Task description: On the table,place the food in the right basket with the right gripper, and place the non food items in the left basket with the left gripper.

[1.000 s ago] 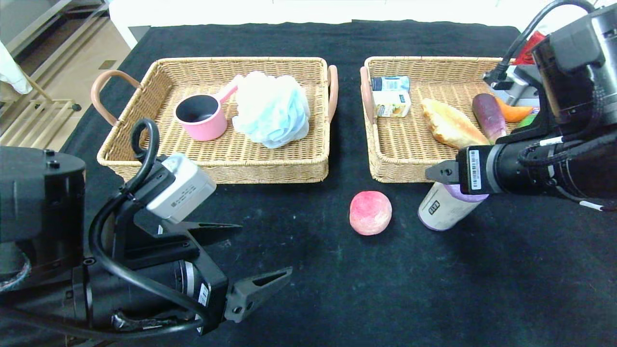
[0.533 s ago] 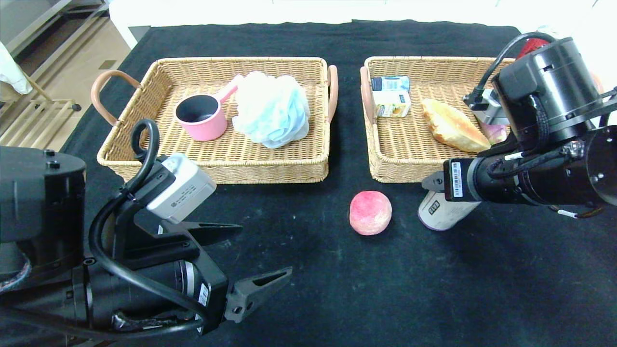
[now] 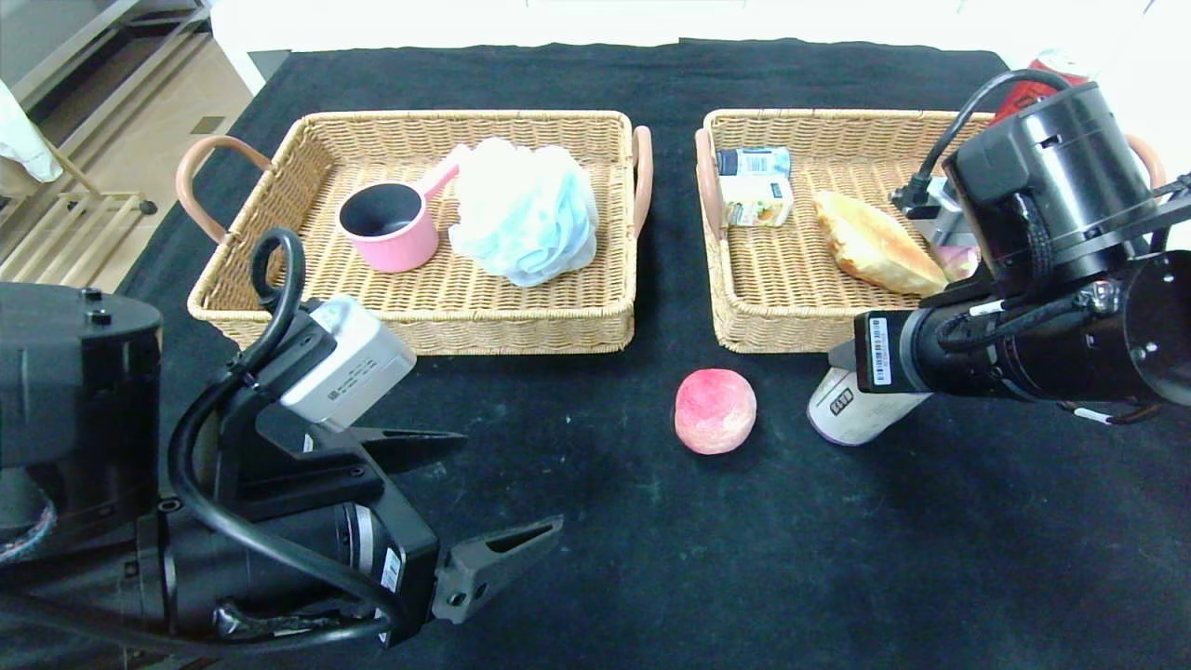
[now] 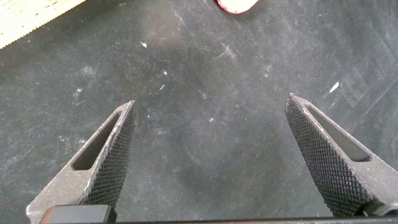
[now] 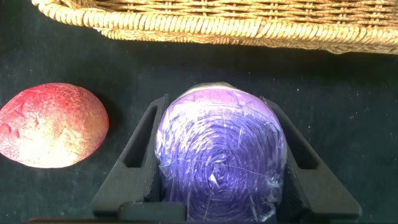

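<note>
table (image 3: 595,558): black cloth, open at 6 o'clock
right gripper (image 5: 214,180): clamped on roll (image 5: 219,155), near basket rim (image 5: 249,25)
left gripper (image 4: 211,155): spread wide, empty

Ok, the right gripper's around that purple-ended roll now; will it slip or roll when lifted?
The roll is round and standing on its end on the table, so it could tip toward the peach if nudged. Its glossy, crinkled wrap looks slippery. The right gripper has a finger on each side, so a lift probably holds, though it may give slightly.
</note>
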Tool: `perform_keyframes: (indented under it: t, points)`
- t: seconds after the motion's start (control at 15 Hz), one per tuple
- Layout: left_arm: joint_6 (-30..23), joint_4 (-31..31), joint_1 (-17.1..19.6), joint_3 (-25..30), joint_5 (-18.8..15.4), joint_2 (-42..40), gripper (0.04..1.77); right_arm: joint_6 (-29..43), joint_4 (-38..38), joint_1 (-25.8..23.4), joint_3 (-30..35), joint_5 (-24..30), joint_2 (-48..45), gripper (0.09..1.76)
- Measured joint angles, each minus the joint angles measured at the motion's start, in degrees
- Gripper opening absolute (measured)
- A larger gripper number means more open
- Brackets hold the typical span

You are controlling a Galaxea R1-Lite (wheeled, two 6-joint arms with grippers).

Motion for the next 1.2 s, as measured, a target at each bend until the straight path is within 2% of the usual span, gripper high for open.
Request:
perform_keyframes:
  t: [0.33,0.67,0.93,1.2]
  points:
    - [0.1,0.0,0.0,0.1,0.1,-0.2,1.72,-0.1,0.5,0.5,0.2,-0.1,-0.9,0.96]
    - [0.0,0.0,0.8,-0.6,0.8,-1.2,1.72,-0.8,0.6,5.1,-1.7,-3.7,-5.9,0.96]
    - [0.8,1.2,4.0,-2.3,1.3,-3.8,1.72,-0.8,0.4,9.8,-5.3,-3.8,-7.8,0.95]
    - [1.2,1.3,8.0,-4.1,1.2,-6.2,1.72,-0.5,-1.9,17.2,-7.1,-3.8,-6.9,0.95]
